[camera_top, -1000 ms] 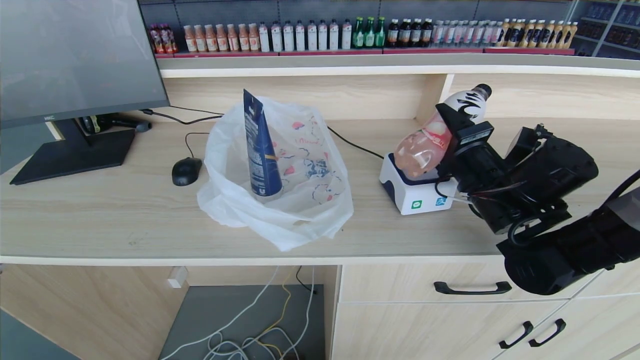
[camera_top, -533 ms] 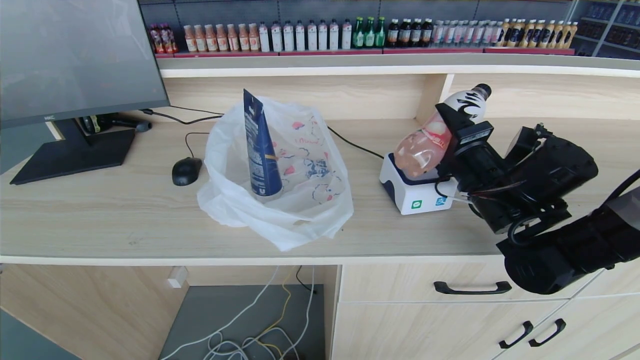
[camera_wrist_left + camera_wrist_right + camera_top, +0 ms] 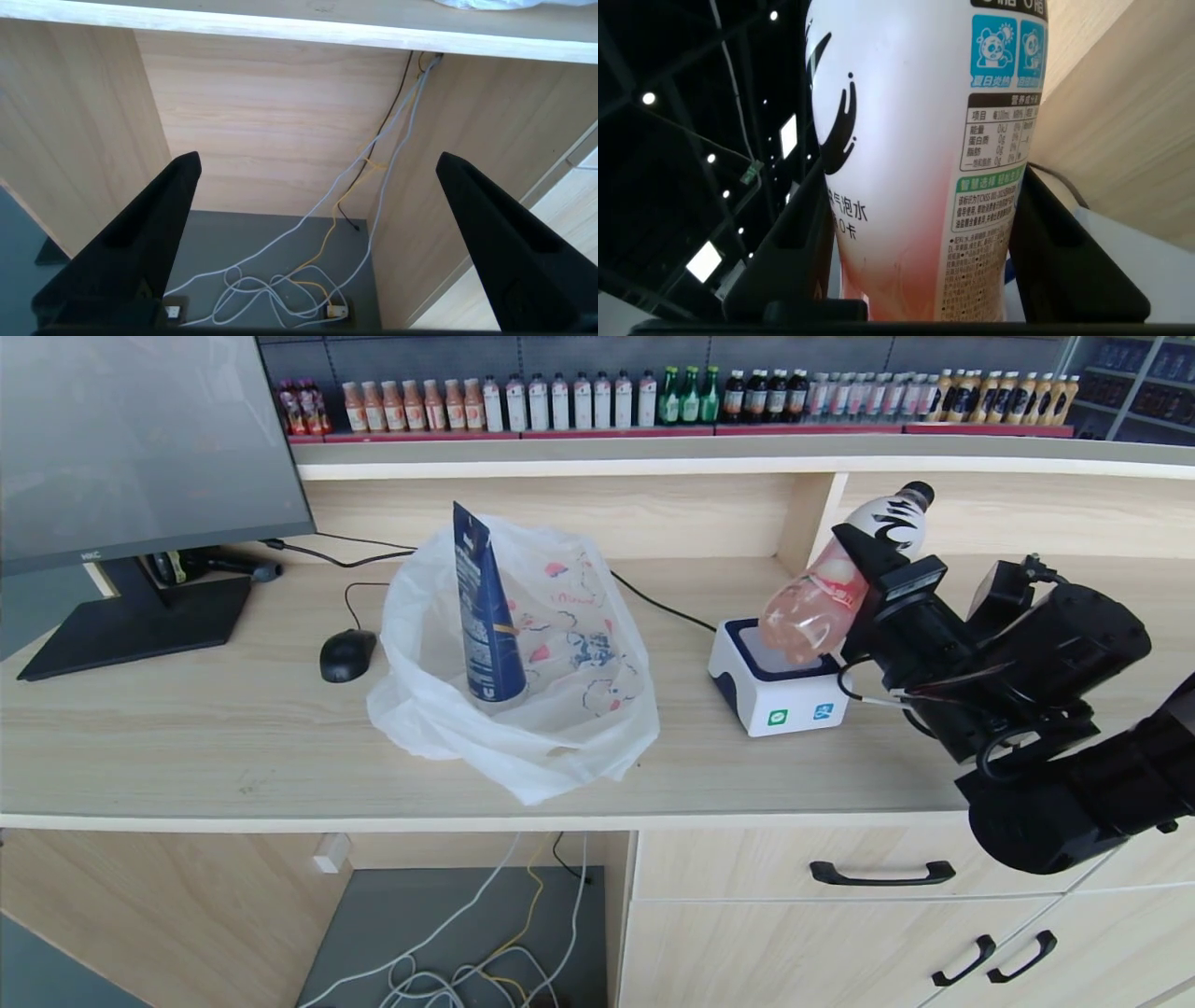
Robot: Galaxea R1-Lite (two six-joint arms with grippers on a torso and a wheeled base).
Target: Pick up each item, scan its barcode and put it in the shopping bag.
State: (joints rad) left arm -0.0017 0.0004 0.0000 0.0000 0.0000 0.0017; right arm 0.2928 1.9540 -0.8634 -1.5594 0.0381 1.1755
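Note:
My right gripper is shut on a pink drink bottle with a white and black top, held tilted with its base just above the white barcode scanner on the counter. In the right wrist view the bottle sits between the two fingers, label side showing. A white plastic shopping bag lies open at the counter's middle with a dark blue tube standing upright in it. My left gripper is open in front of the counter, over cables on the floor.
A monitor on a black stand is at the far left, with a black mouse beside the bag. A cable runs behind the bag to the scanner. Shelves of bottles line the back wall. Drawers sit under the counter's right part.
My right gripper has lifted the bottle a little and shifted it to the right, with its base still just over the scanner's top. The bag and tube are unmoved.

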